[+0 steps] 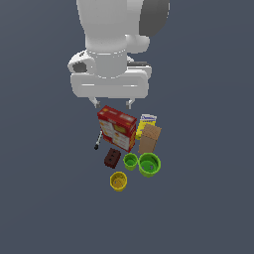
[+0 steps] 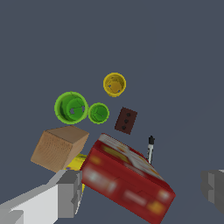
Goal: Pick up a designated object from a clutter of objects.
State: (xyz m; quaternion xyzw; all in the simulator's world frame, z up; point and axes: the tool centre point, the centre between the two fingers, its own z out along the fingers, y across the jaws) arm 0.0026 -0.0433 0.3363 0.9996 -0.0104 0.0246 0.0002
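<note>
The designated object, the largest lime-green cup [image 1: 149, 164] [image 2: 71, 107], stands upright at the near right of the clutter, beside a smaller green cup [image 1: 130, 161] [image 2: 99, 113]. A yellow cup [image 1: 118, 181] [image 2: 114, 84] sits nearest the exterior camera. My gripper [image 1: 112, 103] [image 2: 142, 192] hangs open above the far side of the red box [image 1: 117, 128] [image 2: 127, 177], well away from the big cup. Its fingers [image 2: 70, 192] hold nothing.
The clutter also holds a tan box [image 1: 149, 138] [image 2: 59, 146], a yellow box [image 1: 145, 123] partly behind it, a brown block [image 1: 112, 158] [image 2: 126, 120] and a thin black-and-white tool [image 1: 97, 143] [image 2: 150, 148]. Everything rests on a flat grey floor.
</note>
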